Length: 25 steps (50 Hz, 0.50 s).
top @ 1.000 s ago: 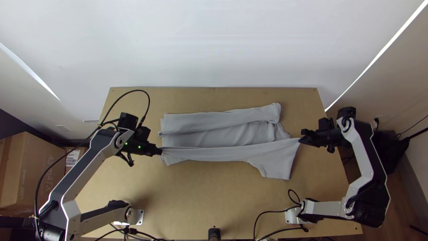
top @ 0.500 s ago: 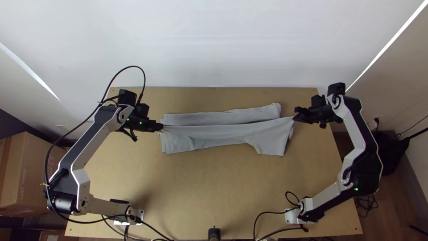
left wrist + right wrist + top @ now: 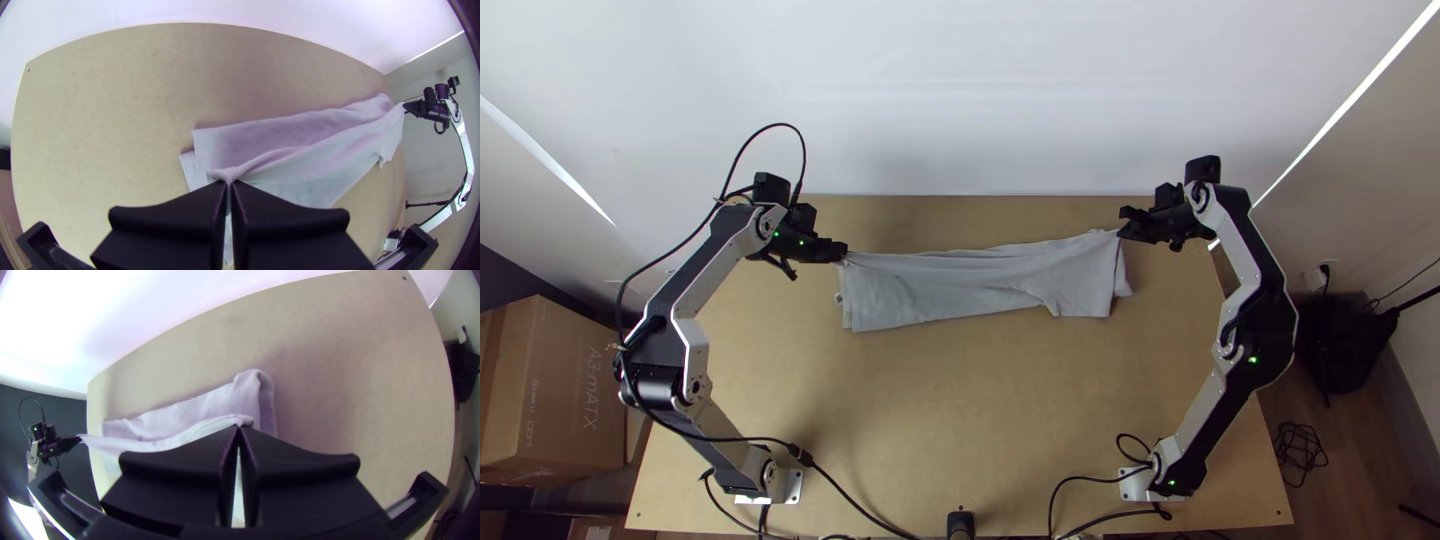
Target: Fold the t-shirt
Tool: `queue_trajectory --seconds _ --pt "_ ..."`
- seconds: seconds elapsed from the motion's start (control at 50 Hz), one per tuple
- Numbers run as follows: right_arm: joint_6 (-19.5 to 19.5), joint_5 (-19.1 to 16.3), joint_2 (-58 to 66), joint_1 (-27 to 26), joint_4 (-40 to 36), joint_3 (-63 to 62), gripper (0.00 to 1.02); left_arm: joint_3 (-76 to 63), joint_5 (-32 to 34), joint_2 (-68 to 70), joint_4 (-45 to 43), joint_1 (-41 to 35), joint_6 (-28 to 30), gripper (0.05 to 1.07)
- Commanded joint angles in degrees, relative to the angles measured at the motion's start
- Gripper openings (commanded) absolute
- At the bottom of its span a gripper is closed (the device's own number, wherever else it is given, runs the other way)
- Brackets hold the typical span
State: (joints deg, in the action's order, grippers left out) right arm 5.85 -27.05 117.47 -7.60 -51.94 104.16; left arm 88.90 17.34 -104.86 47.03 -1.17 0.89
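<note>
Top view: grey t-shirt (image 3: 980,285) in a long, narrow band, crosswise on the far half of the wooden table (image 3: 960,410). At the left end of the band, left gripper (image 3: 844,252), closed on a small pinch of the cloth. At the right end, right gripper (image 3: 1122,234), also closed with cloth between its tips. Between these two pinches, one upper edge pulled almost straight; from there, looser fabric toward the near side, with soft wrinkles and an uneven lower border.

In the left wrist view, fingers (image 3: 165,220) pressed together, with gathered fabric at their tips. Beyond the pinch, another layer on the table, with a rather square corner, and beside it a small piece of cloth sticking out. Farther away, right gripper at the other end of the stretched edge.

In the right wrist view, fingers (image 3: 300,480) likewise together on the cloth, near a rounded, turned corner of the layer underneath.

Around the workplace, to be seen from above: pale wall (image 3: 960,90) behind the table, cardboard box (image 3: 575,390) on the left, and black cables (image 3: 1100,478) near the base of the right arm (image 3: 1250,300).
</note>
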Motion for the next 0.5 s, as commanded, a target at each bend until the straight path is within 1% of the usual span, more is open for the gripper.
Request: queue_trajectory --seconds 0.0,0.06,0.08,0.12,0.14,0.16,0.18,0.2,0.22,0.24,0.26,0.3,0.4,0.48 --pt "2.3 -0.4 4.1 0.5 0.8 3.2 0.03 1.7 0.2 -2.6 -1.3 0.8 0.0 0.08" --pt "2.8 0.2 5.5 0.8 1.6 3.9 0.03 1.6 0.2 -3.4 -2.6 0.8 -1.0 0.09" --pt "3.0 0.6 5.8 0.8 2.0 3.9 0.03 1.6 0.2 -3.7 -3.1 0.8 -1.2 0.13" --pt "3.7 1.8 6.8 0.8 3.0 4.1 0.04 1.6 0.2 -4.1 -3.5 0.8 -1.4 0.30" --pt "4.1 2.3 7.2 0.8 3.3 4.4 0.08 1.4 0.2 -4.3 -3.7 0.7 -1.4 0.47" --pt "4.3 2.6 7.6 0.8 3.3 4.5 0.19 1.1 0.1 -4.5 -3.7 0.6 -1.4 0.63" --pt "4.3 3.0 7.8 0.8 3.3 4.5 0.35 0.8 -0.1 -4.5 -3.7 0.5 -1.3 0.79" --pt "4.3 3.3 7.8 0.8 3.3 4.5 0.57 0.5 -0.3 -4.6 -3.7 0.3 -1.1 0.89" --pt "4.4 3.6 7.8 0.8 3.5 4.4 0.80 0.0 -0.5 -4.6 -3.7 0.2 -1.0 0.97" --pt "4.4 4.1 7.7 0.7 3.5 4.2 0.95 -0.2 -0.6 -4.6 -3.9 0.1 -1.0 1.01" --pt "4.5 4.7 7.7 0.7 3.6 4.2 0.99 -0.5 -0.8 -4.4 -4.0 0.0 -1.0 1.03" --pt "5.1 5.3 7.2 0.3 4.0 4.0 0.99 -1.4 -0.8 -3.9 -4.2 0.0 -1.0 1.03" --pt "7.1 5.3 3.3 -1.5 7.0 0.8 0.99 -5.3 -0.5 -1.0 -7.2 1.0 -1.5 1.03" --pt "8.0 4.7 -0.2 -2.9 7.0 -2.0 0.99 -8.0 -0.1 0.9 -7.8 2.0 -1.6 1.03"
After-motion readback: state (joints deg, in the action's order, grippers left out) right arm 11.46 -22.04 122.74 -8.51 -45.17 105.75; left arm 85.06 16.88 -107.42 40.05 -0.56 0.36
